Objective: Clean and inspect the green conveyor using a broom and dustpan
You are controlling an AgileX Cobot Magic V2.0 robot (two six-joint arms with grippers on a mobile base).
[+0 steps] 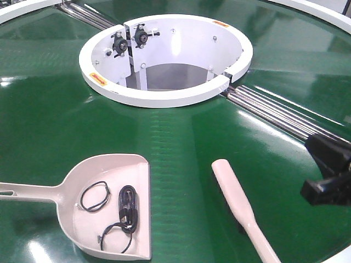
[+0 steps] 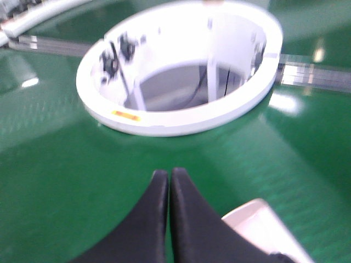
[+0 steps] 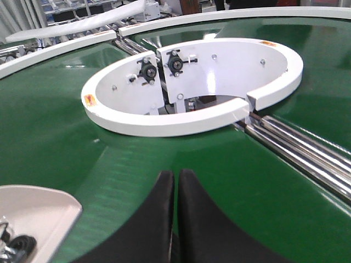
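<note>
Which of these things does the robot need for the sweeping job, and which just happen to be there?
For the job:
green conveyor
dustpan
broom

Just there:
white ring
metal rollers
black cable and loops, lying in the dustpan

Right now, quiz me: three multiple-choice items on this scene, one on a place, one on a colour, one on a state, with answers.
1. Where does the broom lie?
A. right of the dustpan, on the green conveyor
B. inside the white ring
C. in the dustpan

2. What colour are the cables in the dustpan?
A. red
B. black
C. white

3. How is the left gripper?
A. open wide
B. shut on the broom
C. shut, holding nothing

Answers: 1 A, the front view shows the broom on the belt beside the pan. 2 B, dark loops against the pale pan. 3 C, the left wrist view shows the fingertips together with nothing between.
</note>
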